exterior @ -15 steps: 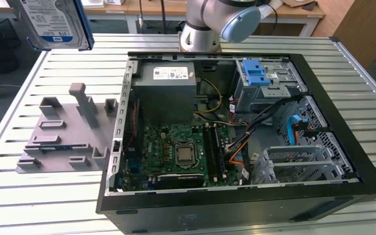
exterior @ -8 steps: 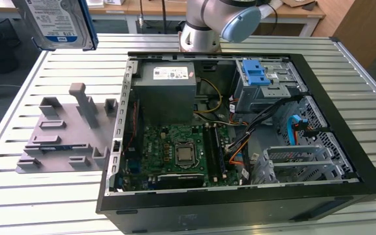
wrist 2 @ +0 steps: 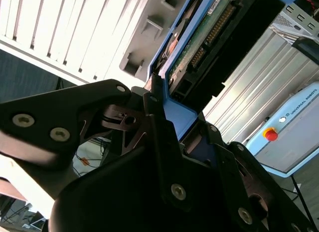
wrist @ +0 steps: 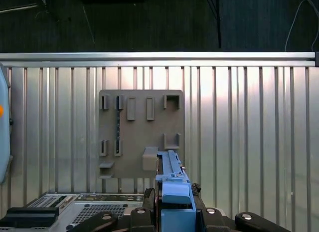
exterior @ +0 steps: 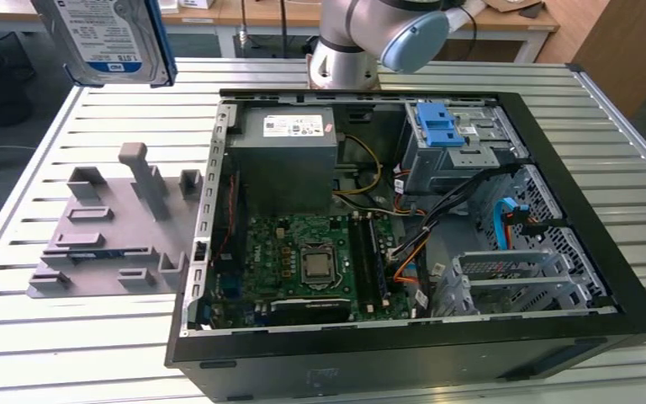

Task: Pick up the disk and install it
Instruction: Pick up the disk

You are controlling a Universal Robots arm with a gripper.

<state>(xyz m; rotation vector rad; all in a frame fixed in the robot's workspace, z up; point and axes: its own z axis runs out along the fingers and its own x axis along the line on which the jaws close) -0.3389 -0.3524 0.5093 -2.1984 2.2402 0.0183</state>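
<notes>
The disk [exterior: 115,38] hung high at the exterior view's left. In the first wrist view, the gripper [wrist: 174,212] had its fingers pressed in, pinching the disk's blue carrier edge-on. Beneath the gripper lay the grey holder plate [exterior: 115,227] on the slatted table [exterior: 76,353]. Farther right sat the open computer case [exterior: 626,286].

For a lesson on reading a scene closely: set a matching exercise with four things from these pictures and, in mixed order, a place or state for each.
Things:
1 disk
2 fixture
3 motherboard
4 cage

Places or states:
A green, flat inside the case
B held by the gripper, off the table
C grey, on the table beside the case
D in the case, blue latch on top

Pairs: 1-B, 2-C, 3-A, 4-D
</notes>
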